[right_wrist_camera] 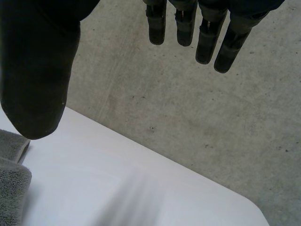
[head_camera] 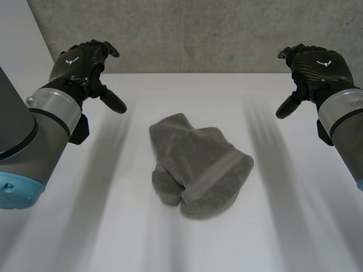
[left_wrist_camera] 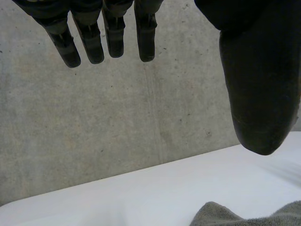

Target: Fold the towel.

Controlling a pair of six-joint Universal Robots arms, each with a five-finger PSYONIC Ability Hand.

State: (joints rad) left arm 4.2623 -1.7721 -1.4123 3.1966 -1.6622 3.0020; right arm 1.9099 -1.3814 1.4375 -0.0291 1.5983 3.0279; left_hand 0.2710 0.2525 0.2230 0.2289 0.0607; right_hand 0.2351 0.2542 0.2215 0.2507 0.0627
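Left hand [head_camera: 79,63] hangs well to the left of the grey towel [head_camera: 198,167], fingers [left_wrist_camera: 89,44] straight and spread, gripping nothing. We see the right hand [head_camera: 316,67] equally slack and empty, well to the towel's right. We find the towel crumpled on the white table [head_camera: 295,226], untouched.

One towel [head_camera: 198,167], one table [head_camera: 295,226], two hands: left hand [head_camera: 79,62], right hand [head_camera: 315,65]

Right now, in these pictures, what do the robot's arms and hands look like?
The left hand and right hand are black, each with a small white mark on its back. The left arm and right arm are grey cylinders with a dark band near the wrist. The left arm carries a light-blue cap.
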